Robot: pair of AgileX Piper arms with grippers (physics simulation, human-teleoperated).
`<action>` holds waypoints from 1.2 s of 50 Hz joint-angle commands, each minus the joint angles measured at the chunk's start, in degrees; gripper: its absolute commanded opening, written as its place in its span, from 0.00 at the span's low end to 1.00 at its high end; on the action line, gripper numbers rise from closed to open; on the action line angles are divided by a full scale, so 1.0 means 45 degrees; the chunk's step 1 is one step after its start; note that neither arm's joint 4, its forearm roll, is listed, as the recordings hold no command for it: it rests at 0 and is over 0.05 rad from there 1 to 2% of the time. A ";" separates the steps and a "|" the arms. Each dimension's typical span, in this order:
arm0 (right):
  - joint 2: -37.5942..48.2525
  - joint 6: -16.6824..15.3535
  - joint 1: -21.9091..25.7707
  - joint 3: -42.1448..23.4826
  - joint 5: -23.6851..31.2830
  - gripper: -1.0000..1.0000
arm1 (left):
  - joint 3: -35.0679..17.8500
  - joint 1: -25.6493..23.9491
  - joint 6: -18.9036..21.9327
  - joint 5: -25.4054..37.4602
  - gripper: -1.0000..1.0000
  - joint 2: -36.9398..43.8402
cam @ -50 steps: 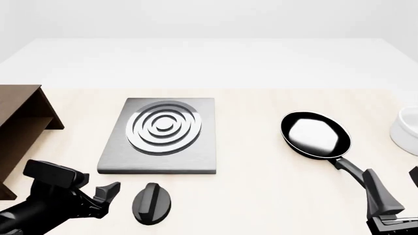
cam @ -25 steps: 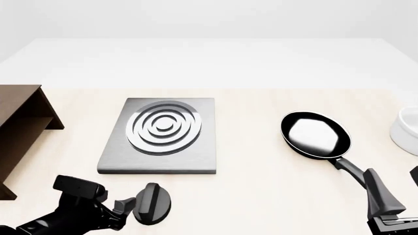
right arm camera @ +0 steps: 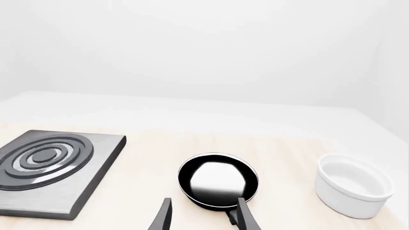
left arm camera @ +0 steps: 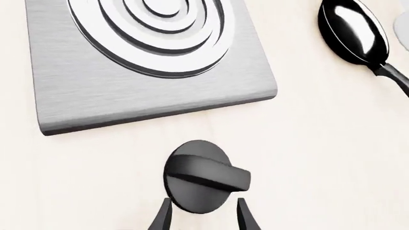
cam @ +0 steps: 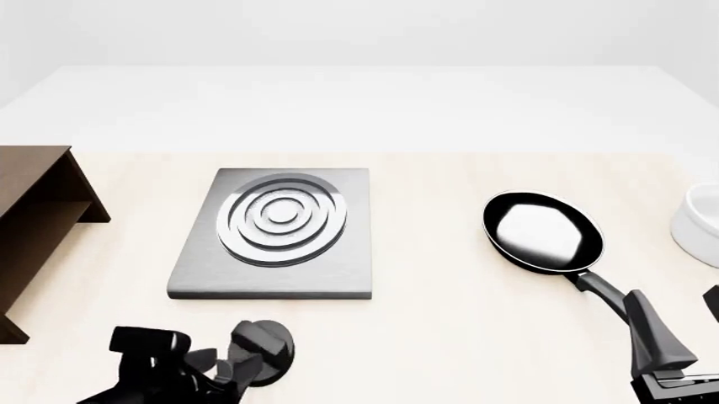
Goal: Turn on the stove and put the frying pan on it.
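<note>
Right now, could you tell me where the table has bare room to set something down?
Bare table lies between the stove and the frying pan, and along the far edge behind both. It is crowded near the knob, where the left pincer sits, and at the right by the bowl.

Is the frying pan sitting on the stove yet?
No, the frying pan rests on the table to the right of the stove, apart from it.

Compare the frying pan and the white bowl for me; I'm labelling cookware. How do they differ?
The frying pan is black and glossy; the white bowl is matte white. The frying pan is shallow with a long handle; the white bowl is deeper, straight-walled, with no handle. The frying pan sits nearer the stove; the white bowl lies beyond it at the table's right edge. Both are round, upright and empty.
</note>
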 commanded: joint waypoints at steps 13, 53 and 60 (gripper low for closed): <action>0.0006 -0.0056 -0.0018 0.0004 0.0108 1.00 | 0.0034 -0.1368 -0.2636 0.4687 1.00 -0.7644; 0.2309 -0.0870 -0.0143 -0.7455 0.4790 1.00 | -0.1258 0.6941 0.8218 0.6967 1.00 -1.6043; 0.5696 -0.3092 0.0397 -0.9147 0.5298 1.00 | -0.1156 0.6913 0.8120 0.7059 1.00 -1.6043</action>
